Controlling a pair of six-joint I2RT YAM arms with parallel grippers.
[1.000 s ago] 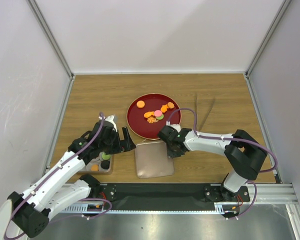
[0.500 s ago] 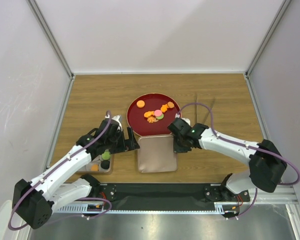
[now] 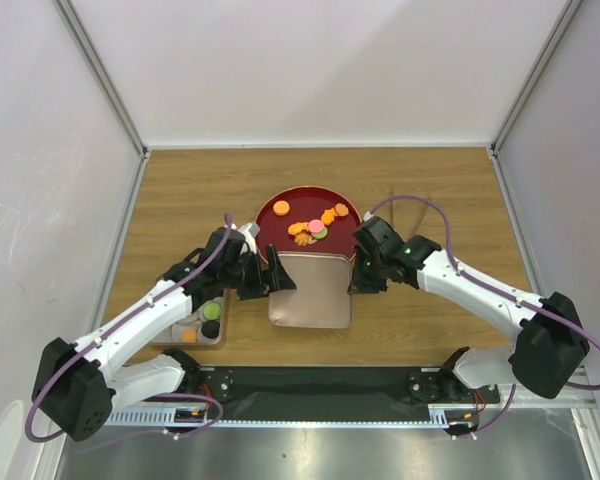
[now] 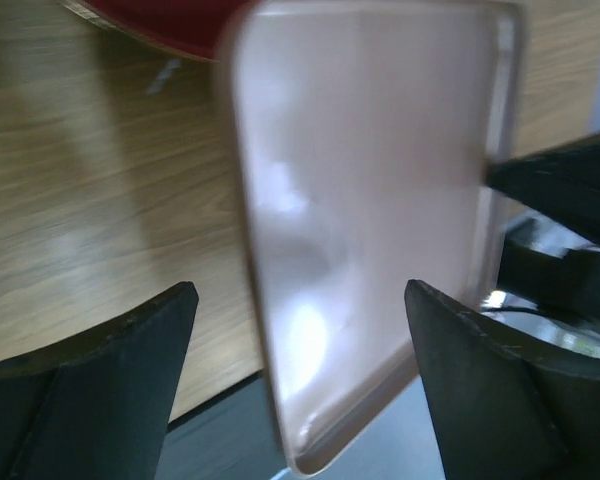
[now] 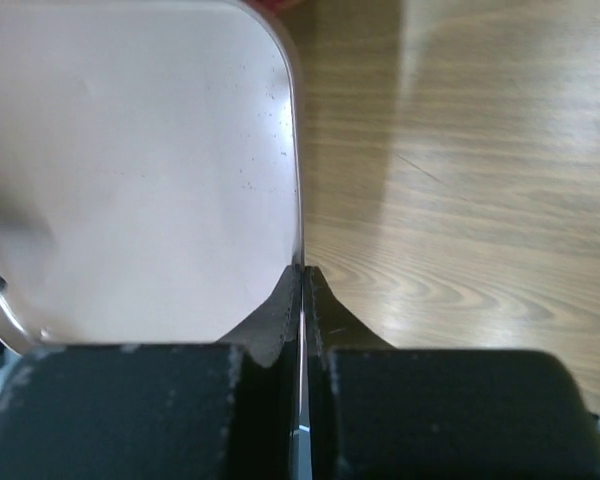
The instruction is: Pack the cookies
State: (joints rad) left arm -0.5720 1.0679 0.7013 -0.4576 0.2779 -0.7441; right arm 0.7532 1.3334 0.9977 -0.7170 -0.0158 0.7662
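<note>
The right gripper (image 5: 302, 278) pinches the lid (image 3: 310, 292) at its 3 o'clock rim, and the left gripper (image 3: 277, 279) stands spread at 9 o'clock, probably to steady it.

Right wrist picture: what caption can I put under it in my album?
The right jaws pinch the edge of the pinkish lid, wooden table showing beside it.

White walls (image 3: 310, 60); wooden table (image 3: 190, 195); even light

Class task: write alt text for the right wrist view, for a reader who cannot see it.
The right gripper is clamped shut on the edge of a pinkish metallic lid. The lid fills the left of the view, and the wooden table lies to the right.
</note>
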